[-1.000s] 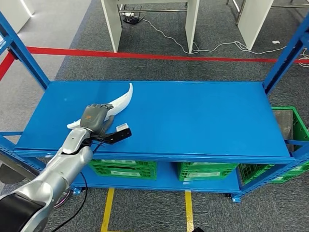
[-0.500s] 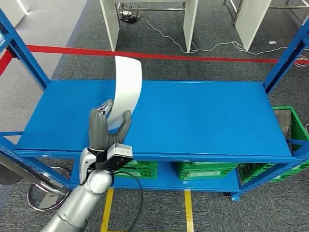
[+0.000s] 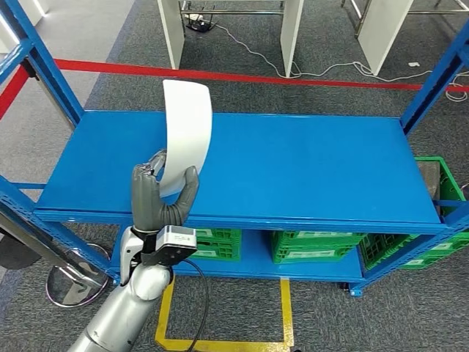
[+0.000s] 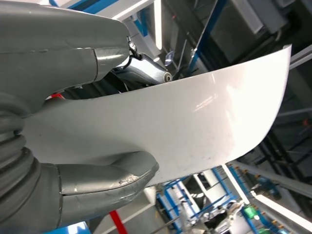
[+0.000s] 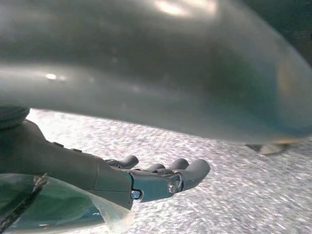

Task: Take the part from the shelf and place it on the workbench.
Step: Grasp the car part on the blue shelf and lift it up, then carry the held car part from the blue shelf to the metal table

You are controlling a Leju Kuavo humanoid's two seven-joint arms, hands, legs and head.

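left hand [image 3: 160, 196] – I have it clamped on the lower end of the curved white plastic panel [image 3: 187, 130], lifted upright above the blue metal shelf [image 3: 310, 169] | panel looks light, thin, glossy – likely slippery, may flex; a low, firm hold suits | right hand [image 5: 154, 178] hangs loose, fingers extended, holding nothing

Silver left arm [image 3: 119, 323] with looping black cable; dark grey left hand [image 3: 154, 198], boxy grey wrist module. Right hand [image 5: 147, 178]: dark fingers with small silver screws at the knuckles.
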